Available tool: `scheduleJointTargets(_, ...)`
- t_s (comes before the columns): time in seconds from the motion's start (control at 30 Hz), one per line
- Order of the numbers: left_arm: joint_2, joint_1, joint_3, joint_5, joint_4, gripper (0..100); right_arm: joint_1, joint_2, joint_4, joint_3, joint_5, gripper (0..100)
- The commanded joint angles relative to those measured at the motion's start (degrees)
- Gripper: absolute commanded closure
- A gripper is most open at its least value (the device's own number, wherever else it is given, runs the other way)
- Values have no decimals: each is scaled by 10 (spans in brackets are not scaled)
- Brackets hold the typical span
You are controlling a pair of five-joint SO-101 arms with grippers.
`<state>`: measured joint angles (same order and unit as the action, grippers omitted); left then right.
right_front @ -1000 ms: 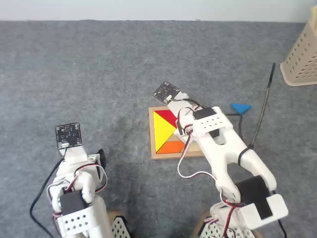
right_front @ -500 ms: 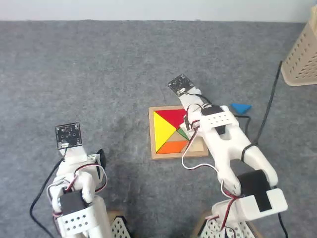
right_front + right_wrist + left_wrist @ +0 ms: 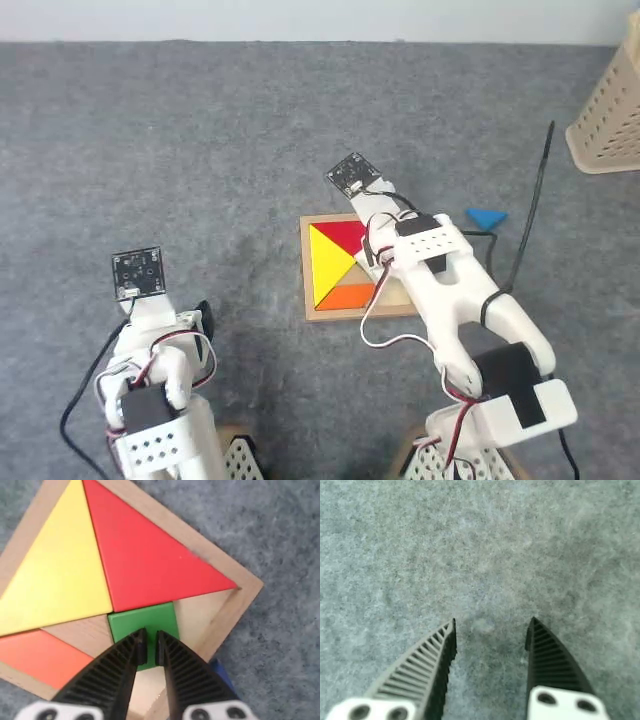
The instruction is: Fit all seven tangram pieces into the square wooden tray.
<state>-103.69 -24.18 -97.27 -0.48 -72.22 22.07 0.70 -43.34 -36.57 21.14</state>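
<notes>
Holding 4 pieces, wooden tray (green square under right pincer)

The tray lies right of centre. In it 1 large triangle fills the left side, a second triangle the far side, edge to edge; the square piece seems to touch the second. A loose triangle lies right of the tray, apart.
</notes>
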Motion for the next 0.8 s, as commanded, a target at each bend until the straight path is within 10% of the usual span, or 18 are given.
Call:
scheduleJointTargets(0.0,-8,2,7,-3,-3,784,6,-36,-36,5,-9,972)
scheduleJointTargets(0.77,-8,2,7,-3,-3,784,-26,-209,94,-171,-10,972)
